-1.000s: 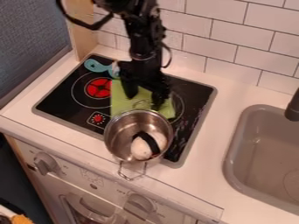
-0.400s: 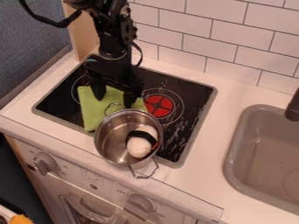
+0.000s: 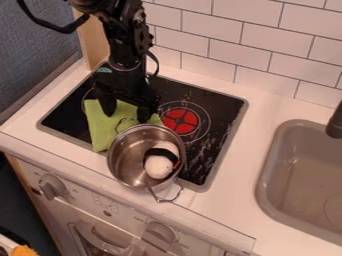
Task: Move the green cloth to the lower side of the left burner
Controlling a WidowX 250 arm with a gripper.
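green cloth (image 3: 99,131): shifted left with the gripper (image 3: 126,114) since the first frame, now over much of the left burner (image 3: 88,95)
gripper: fingers spread apart, low over the cloth
pot (image 3: 120,171): also further left, crowding the cloth's right side, one wire handle overlapping it
inside the pot: a rounded white thing (image 3: 159,167) with a black band (rather like an egg)
right burner (image 3: 180,121): red, near the pot
sink (image 3: 264,170): grey, well apart, at the right

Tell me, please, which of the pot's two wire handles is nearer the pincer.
The upper handle, against the green cloth; the lower handle is over the counter.
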